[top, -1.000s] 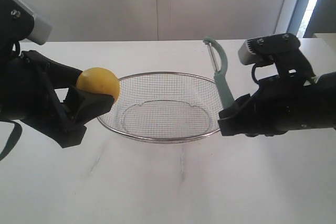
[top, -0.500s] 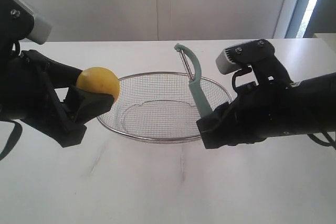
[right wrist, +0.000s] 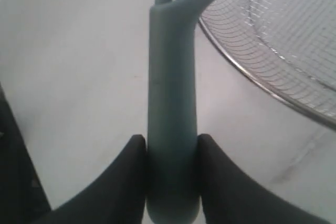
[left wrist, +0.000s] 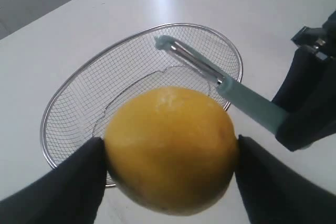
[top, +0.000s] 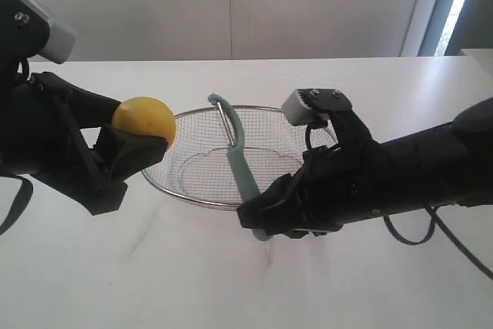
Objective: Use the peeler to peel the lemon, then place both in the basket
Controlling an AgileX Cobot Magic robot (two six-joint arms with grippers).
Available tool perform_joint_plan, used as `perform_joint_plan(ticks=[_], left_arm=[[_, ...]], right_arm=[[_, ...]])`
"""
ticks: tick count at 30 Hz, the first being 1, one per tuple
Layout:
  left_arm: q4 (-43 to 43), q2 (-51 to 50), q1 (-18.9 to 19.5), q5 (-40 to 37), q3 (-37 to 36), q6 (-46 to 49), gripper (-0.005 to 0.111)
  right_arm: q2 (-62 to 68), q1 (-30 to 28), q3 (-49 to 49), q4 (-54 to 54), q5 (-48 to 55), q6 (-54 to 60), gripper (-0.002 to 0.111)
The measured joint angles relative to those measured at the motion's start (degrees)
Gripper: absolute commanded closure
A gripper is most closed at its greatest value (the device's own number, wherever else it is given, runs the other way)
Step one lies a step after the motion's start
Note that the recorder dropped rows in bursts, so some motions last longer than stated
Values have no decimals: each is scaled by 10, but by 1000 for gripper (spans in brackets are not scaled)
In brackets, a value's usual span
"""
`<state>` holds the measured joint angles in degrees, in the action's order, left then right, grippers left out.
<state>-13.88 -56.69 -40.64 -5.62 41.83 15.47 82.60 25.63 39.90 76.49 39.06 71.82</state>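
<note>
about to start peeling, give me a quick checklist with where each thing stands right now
1. Left jaws clamped on the lemon: ok.
2. Right jaws pinching the peeler by its handle: ok.
3. Contact of blade and lemon: not ok, clear gap between them.
4. Cutting edge turned toward the lemon: cannot tell.
5. The basket on the table between the arms, nothing in it: ok.

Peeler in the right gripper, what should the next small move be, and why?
Probably carry the blade end of the peeler leftward until it meets the lemon. The right gripper clamps the peeler by its handle, blade up over the basket and clear of the lemon, which the left gripper holds beside the basket's rim.
</note>
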Motion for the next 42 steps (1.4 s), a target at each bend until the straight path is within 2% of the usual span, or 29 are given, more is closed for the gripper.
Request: perform_joint_plan(ticks=[13, 16, 19, 22, 28, 42], left_arm=[[0, 0, 0, 24, 0, 0, 107], [0, -7, -2, 32, 0, 0, 107], [0, -28, -21, 34, 0, 4, 107], [0, -30, -27, 34, 0, 42, 107], [0, -71, -27, 47, 0, 83, 107], [0, -96, -27, 74, 0, 90, 107]], right_arm=[[91, 0, 44, 59, 127, 21, 108], [91, 0, 45, 66, 130, 21, 108], [91, 0, 45, 69, 130, 23, 108], [91, 0, 45, 69, 131, 23, 108], [115, 0, 45, 69, 130, 23, 108], [122, 0, 45, 69, 141, 23, 108]])
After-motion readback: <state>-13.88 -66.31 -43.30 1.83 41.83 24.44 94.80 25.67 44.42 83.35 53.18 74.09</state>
